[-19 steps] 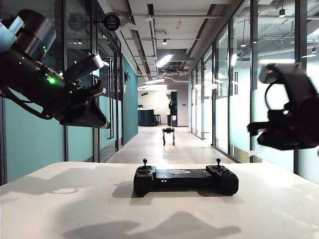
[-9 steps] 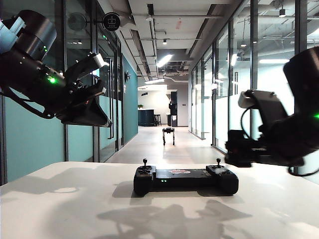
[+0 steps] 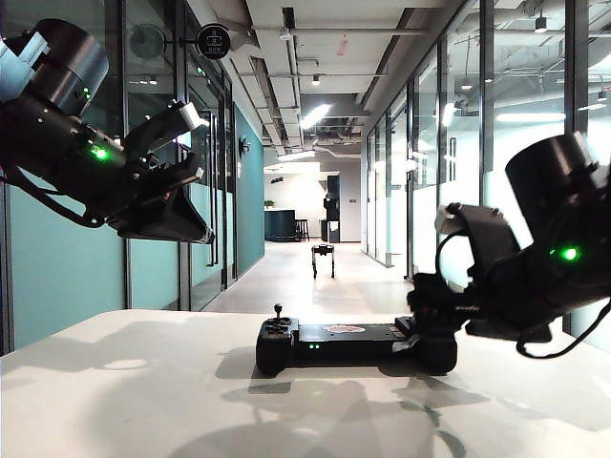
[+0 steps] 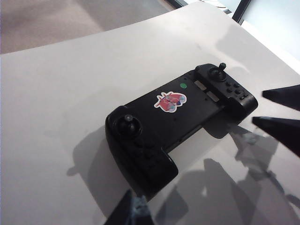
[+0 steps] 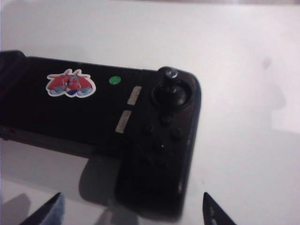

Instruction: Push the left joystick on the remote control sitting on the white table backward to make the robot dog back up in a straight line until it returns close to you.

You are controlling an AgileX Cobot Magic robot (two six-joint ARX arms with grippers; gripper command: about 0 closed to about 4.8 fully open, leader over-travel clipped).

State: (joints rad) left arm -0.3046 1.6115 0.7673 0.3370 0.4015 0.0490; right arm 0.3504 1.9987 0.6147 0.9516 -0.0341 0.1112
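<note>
The wide black gamepad-shaped remote control lies flat on the broad matte white table, nearer the far edge than the near one and roughly midway between the side edges. Its left joystick, a short thin black stick with a rounded cap, stands upright and untouched on the left bulging end. A pinkish-red sticker and a small green dot mark the middle of the body.

The right gripper hangs low just above the controller's right end, jaws spread wide and holding nothing; its two dark fingertips straddle the near side of that end. The right-hand stick stands free beneath it.

The left gripper is held high over the table's left side, well apart from the controller, jaws parted and empty.

Beyond the far edge, down the glass-walled corridor, the small black four-legged robot dog stands distant.
</note>
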